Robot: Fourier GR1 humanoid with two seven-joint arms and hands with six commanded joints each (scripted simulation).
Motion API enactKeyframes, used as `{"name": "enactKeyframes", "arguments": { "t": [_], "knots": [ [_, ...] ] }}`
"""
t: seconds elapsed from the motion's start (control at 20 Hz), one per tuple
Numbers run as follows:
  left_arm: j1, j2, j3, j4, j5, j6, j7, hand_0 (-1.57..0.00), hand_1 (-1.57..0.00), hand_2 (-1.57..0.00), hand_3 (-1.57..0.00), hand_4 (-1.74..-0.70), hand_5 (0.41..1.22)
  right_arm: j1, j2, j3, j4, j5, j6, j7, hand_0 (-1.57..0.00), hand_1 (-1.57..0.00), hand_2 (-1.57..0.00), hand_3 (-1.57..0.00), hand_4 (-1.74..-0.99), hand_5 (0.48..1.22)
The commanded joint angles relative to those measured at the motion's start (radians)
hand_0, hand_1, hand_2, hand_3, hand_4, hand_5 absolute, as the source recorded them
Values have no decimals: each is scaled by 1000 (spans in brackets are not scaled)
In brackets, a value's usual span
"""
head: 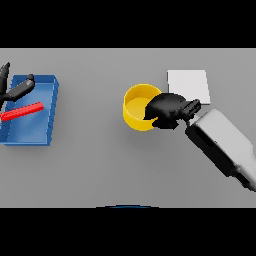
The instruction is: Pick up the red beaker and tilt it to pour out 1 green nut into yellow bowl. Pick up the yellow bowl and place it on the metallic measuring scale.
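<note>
The yellow bowl (136,112) stands near the middle of the table. My right hand (167,110) has its fingers curled over the bowl's right rim and hides that side. Just behind the hand, at the back right, lies the flat pale measuring scale (192,82). The red beaker (22,111) shows as a long red shape lying in the blue tray (45,132) at the far left. My left hand (20,89) hovers over the tray's back left corner, above the beaker, with its fingers straight and apart. I see no green nut.
The blue tray takes up the left edge of the table. My right forearm (222,145) stretches diagonally from the lower right toward the bowl. Bare grey table lies between the tray and the bowl.
</note>
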Motion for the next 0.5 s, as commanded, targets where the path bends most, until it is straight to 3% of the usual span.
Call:
{"name": "enactKeyframes", "arguments": {
  "t": [0.0,0.25,0.45],
  "knots": [
    [-18,-5,3,10,-1,-3,7,1,1,1,1,-799,720,-15,-7,-11,-8,-7,12,19,-1561,-1561,-1538,-1335,-1726,1219],
    [-14,0,7,4,4,-4,-6,1,1,1,1,-805,723,-26,-15,-38,-42,-48,40,85,-1568,-1568,-1560,-1248,-1720,1219],
    [-3,16,7,-16,3,-3,-7,1,1,1,1,-809,735,-86,-70,-55,-3,-28,-7,34,-1570,-1570,-1567,-1318,-1720,1220]
  ]
}}
